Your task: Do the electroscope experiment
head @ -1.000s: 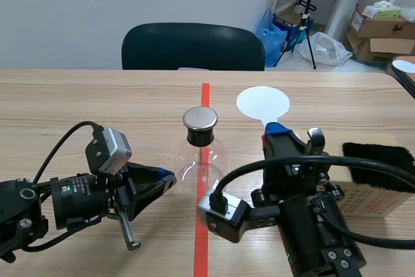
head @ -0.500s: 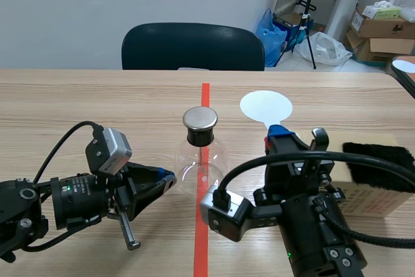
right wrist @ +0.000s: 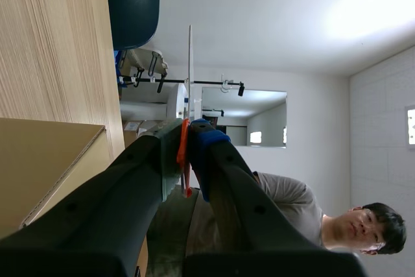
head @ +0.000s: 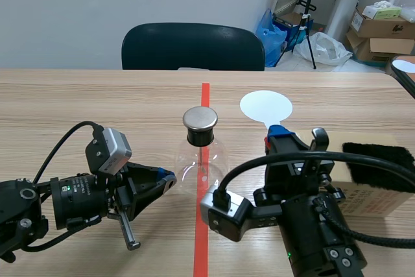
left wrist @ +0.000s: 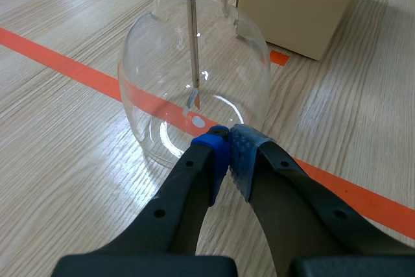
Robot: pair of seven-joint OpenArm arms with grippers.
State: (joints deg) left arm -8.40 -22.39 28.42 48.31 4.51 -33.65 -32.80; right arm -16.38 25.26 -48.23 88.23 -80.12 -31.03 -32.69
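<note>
seen from the scene view, with 12 o'clock pointing away from the robot across the table (head: 78, 102):

the left gripper (head: 168, 178) is held low over the wood with its pads pressed together on nothing. its tips are right at the side of the flask (head: 202, 160), which sits at its 2 o'clock; the wrist view leaves it unclear whether they touch the glass or stop just short.

the flask stands upright on the red line in the middle. its metal cap (head: 200, 119) is on top, and a thin rod (left wrist: 193, 43) hangs straight down inside to small foil leaves (left wrist: 193, 100).

the right gripper (head: 275, 129) is raised, with its fingers clamped on the orange stem of a white disc (head: 265, 105). the disc stands up from the fingers at 12 o'clock, and its long axis runs fingers to disc.

the move to come turns on this: the cap lies at 9 o'clock from the disc, near but clearly apart, with nothing between them. the right arm is the one placed to carry the disc across, probably by a short sideways sweep at cap height.

at the gripper's 3 o'clock sits a box (head: 373, 196) with a black cloth (head: 379, 157) on top.
</note>
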